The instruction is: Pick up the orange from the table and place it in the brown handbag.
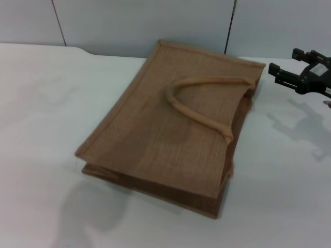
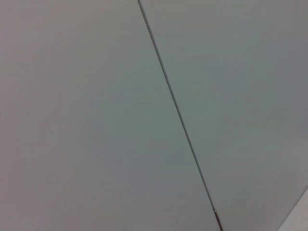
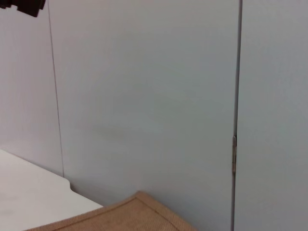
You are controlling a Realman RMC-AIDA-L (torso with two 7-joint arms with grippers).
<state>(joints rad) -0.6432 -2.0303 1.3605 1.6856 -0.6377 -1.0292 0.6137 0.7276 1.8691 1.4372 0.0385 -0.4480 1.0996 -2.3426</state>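
The brown handbag (image 1: 170,129) lies flat on the white table (image 1: 41,103), its mouth toward the right and one looped handle (image 1: 199,101) resting on top. A corner of it also shows in the right wrist view (image 3: 130,214). The orange is not in any view. My right gripper (image 1: 282,59) hovers above the table just right of the bag's far right corner, open and empty. My left gripper is out of view; its wrist view shows only wall panels.
A pale panelled wall (image 1: 155,20) stands behind the table's back edge. The table has a notched back edge at the left (image 1: 83,50). The gripper's shadow (image 1: 305,124) falls on the table right of the bag.
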